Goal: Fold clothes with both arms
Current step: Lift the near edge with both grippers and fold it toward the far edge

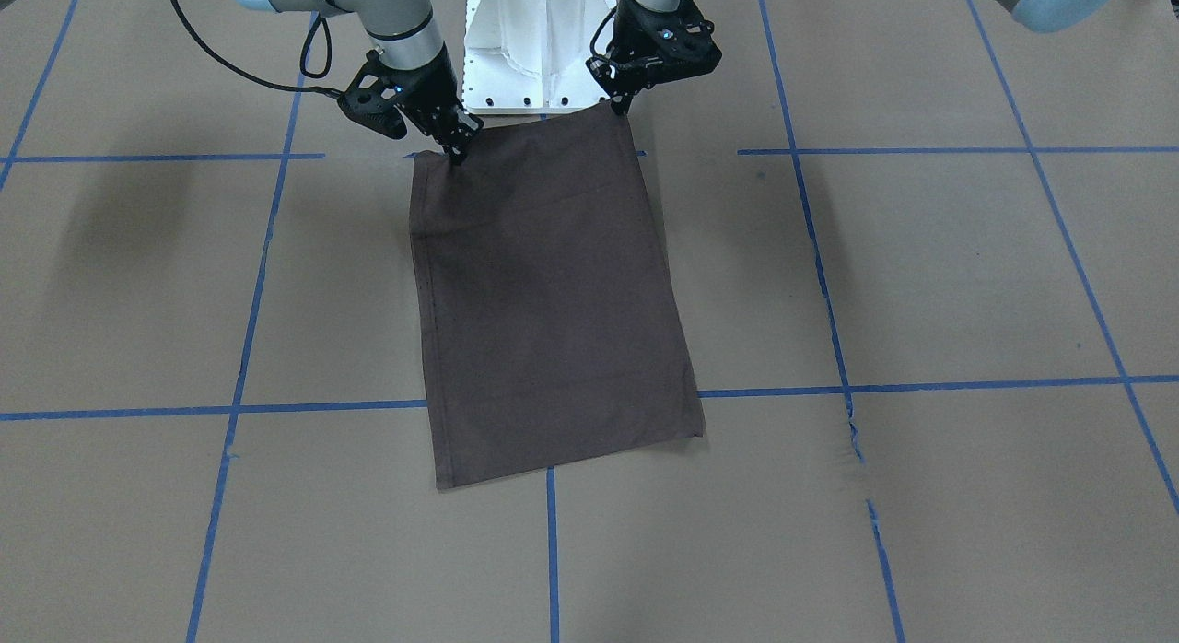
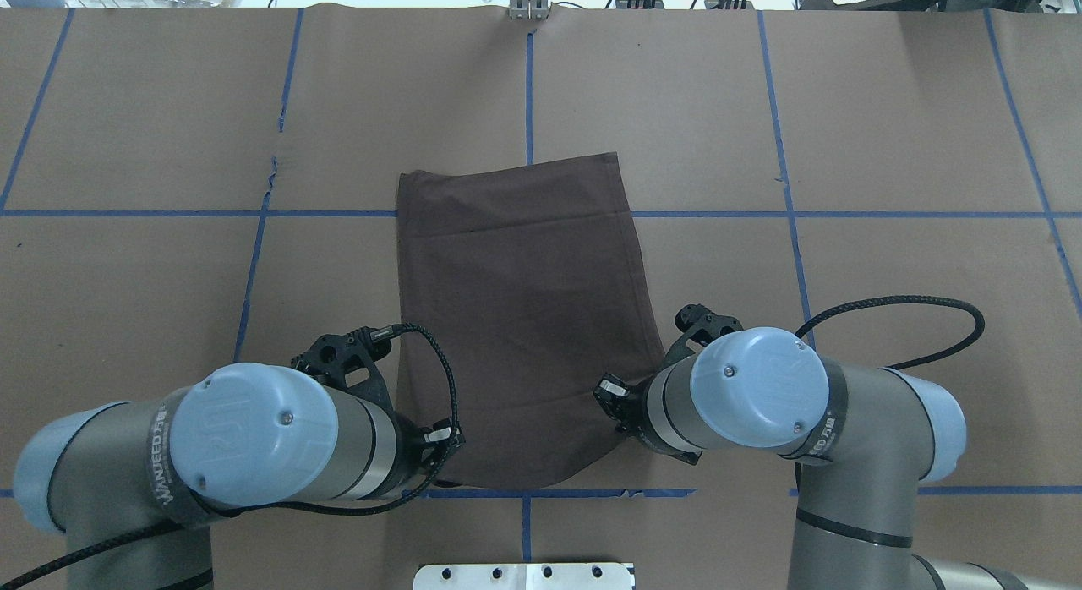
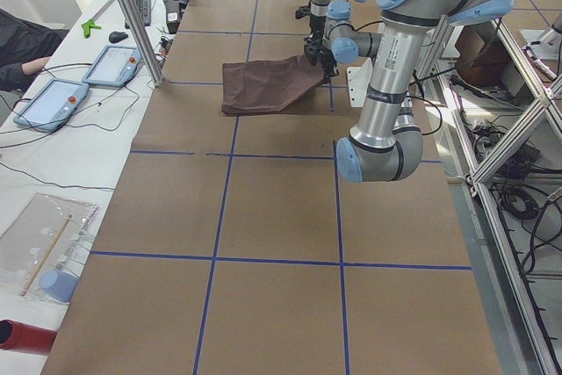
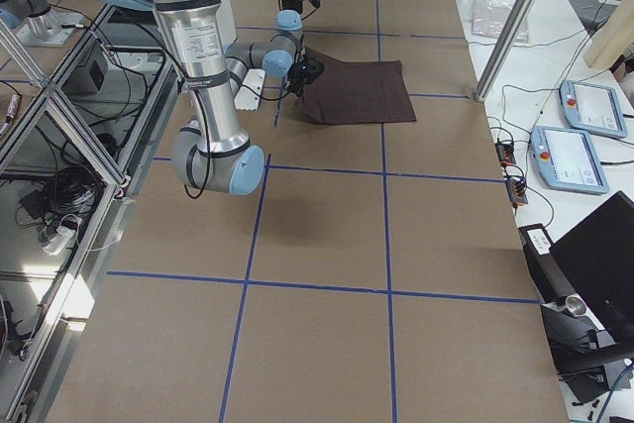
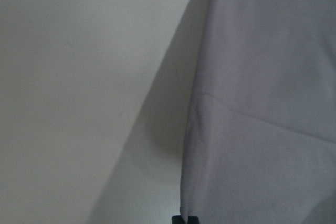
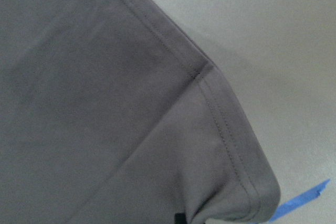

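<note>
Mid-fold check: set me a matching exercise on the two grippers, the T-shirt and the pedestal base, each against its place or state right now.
1. left gripper
2. right gripper
3. T-shirt
4. pedestal base

A. folded into a rectangle, lying across a blue tape line
B. white, with a row of bolts
C. pinching the T-shirt's robot-side corner, on the front-facing view's left
D. pinching the T-shirt's robot-side corner, on the front-facing view's right

Pairs: 1-D, 2-C, 3-A, 4-B.
</note>
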Controlling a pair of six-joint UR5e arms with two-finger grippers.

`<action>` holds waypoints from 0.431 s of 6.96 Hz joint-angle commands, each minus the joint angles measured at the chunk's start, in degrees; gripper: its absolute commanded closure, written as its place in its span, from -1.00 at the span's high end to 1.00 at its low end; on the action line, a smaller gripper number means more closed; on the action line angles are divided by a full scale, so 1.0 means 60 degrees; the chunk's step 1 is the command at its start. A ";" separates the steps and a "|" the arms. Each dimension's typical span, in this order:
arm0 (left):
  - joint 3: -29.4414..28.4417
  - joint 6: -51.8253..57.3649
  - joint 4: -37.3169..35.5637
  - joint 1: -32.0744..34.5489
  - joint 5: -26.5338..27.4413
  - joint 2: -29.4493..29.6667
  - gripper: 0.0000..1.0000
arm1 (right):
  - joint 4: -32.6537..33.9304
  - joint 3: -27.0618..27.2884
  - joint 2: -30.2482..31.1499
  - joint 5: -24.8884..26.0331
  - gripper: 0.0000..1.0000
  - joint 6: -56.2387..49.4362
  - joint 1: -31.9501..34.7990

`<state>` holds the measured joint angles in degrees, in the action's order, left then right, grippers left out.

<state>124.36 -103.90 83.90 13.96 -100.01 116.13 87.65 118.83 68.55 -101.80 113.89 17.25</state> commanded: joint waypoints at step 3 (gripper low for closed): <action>0.0103 0.0294 -0.0403 0.0743 -0.0060 0.0126 -1.00 | -0.0005 -0.0234 -0.0599 -0.0347 -1.00 -0.1298 0.1073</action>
<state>125.14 -103.20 82.42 14.94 -100.10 116.30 87.52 118.50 66.19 -103.24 108.94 19.86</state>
